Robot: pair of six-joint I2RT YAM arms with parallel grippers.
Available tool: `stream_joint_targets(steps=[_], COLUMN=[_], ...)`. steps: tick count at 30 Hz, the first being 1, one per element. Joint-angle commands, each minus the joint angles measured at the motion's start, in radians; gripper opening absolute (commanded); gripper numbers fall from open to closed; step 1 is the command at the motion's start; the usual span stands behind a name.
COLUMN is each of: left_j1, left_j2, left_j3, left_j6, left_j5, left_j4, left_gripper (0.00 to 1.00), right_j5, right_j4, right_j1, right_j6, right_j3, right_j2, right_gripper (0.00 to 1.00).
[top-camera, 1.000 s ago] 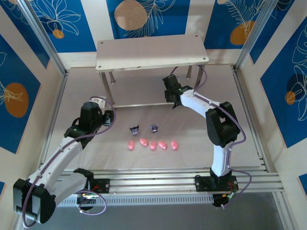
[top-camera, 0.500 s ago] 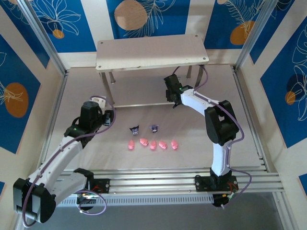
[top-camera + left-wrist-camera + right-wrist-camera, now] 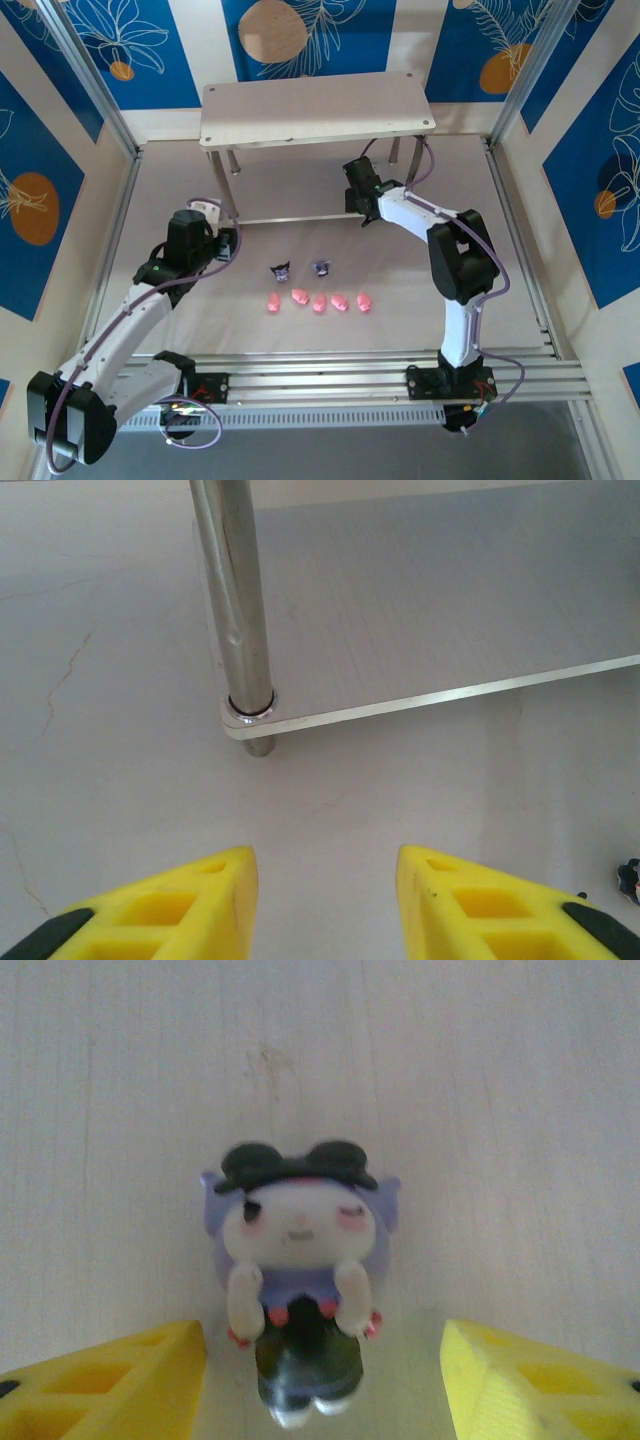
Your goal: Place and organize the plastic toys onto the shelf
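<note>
On shelf board (image 3: 500,1080), right pincer (image 3: 320,1338) gapes around figurine (image 3: 298,1250).

The shelf (image 3: 316,108) stands at the far middle of the table (image 3: 520,260). Five toys (image 3: 319,302) lie in a row nearer, two more toys (image 3: 283,270) just behind them. Another toy (image 3: 298,1260) rests on the lower board (image 3: 450,600), toward its right.

The table (image 3: 400,290) is viewed from above and behind the arms, each wrist view is taken close behind its pincer, and the shelf (image 3: 315,105) ahead of the left pincer (image 3: 325,872) is shared.
</note>
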Motion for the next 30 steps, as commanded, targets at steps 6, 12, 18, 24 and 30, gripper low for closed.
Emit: stream_joint_targets(steps=[6,12,18,24,30], left_j1=[-0.035,-0.158,-0.343,-0.388,-0.387], left_j2=[0.016,0.052,0.177,0.323,0.485], left_j3=[0.012,0.015,0.076,0.164,0.281], left_j6=[0.029,0.07,0.192,0.298,0.345], left_j5=[0.108,0.212,0.253,0.346,0.495], left_j4=[-0.054,-0.095,-0.057,-0.014,-0.045], left_gripper=[0.42,0.46,0.46,0.5,0.53], right_j5=[0.036,0.023,-0.043,-0.07,-0.099], right_j4=[-0.05,-0.16,-0.237,-0.27,-0.276], right_j1=[0.048,0.085,0.097,0.08,0.056], right_j6=[0.017,0.03,0.059,0.057,0.056], right_j3=[-0.176,-0.316,-0.402,-0.425,-0.447], right_j2=[-0.284,-0.487,-0.675,-0.792,-0.846], right_gripper=[0.64,0.64,0.64,0.66,0.66])
